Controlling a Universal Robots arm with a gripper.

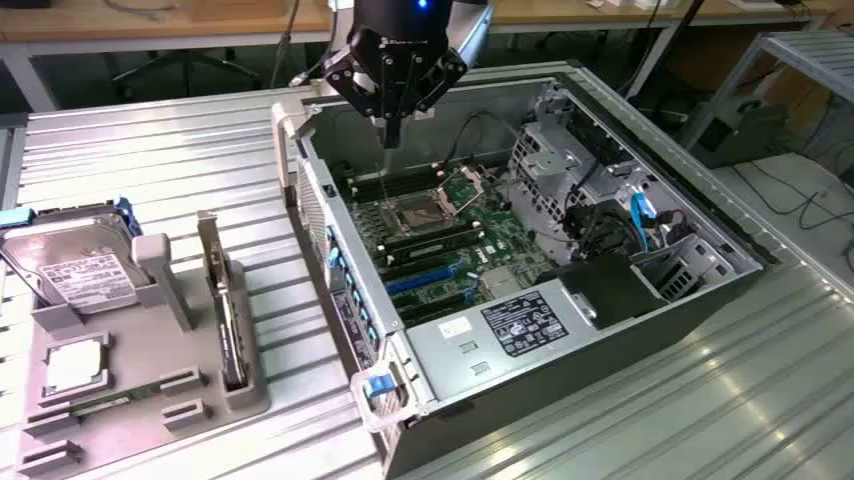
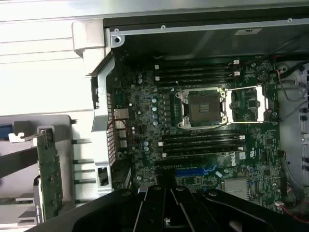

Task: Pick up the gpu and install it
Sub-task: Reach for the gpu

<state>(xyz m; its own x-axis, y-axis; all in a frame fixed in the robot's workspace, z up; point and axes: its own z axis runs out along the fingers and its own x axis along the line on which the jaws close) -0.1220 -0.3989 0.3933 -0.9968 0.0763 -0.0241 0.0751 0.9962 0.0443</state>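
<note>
Worktop (image 1: 160, 150): ribbed metal.
Computer case (image 1: 447, 345): open, motherboard (image 2: 203, 145) exposed.
Grey holder (image 1: 247, 400), beside the case: hard drive (image 1: 80, 270); gpu (image 1: 220, 300) upright on edge.
My gripper (image 1: 391, 135): clenched, empty, above the case, case wall between it and gpu.

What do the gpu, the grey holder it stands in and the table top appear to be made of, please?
The gpu: green circuit board studded with small components, plus a shiny bare-metal bracket at one end. The grey holder: matte, uniform grey, probably plastic, though the look leaves it open. The table top: ribbed silvery metal with a soft sheen, likely aluminium.
</note>
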